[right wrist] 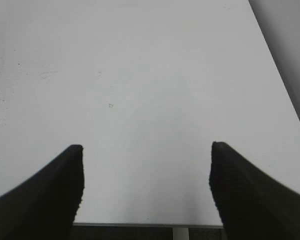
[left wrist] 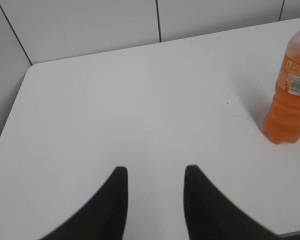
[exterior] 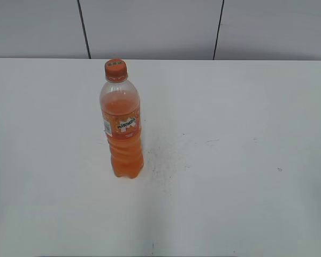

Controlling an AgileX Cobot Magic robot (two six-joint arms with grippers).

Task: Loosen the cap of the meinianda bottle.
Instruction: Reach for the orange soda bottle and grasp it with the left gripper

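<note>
approach step: steady upright bottle (exterior: 123, 134) with narrow-gapped, empty left gripper (left wrist: 155, 172), then close wide, empty right gripper (right wrist: 146, 147) on cap (exterior: 116, 67).

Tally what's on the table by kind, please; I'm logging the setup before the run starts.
Meinianda bottle, upright: 1
Cap, on the bottle: 1
Total: 2
</note>
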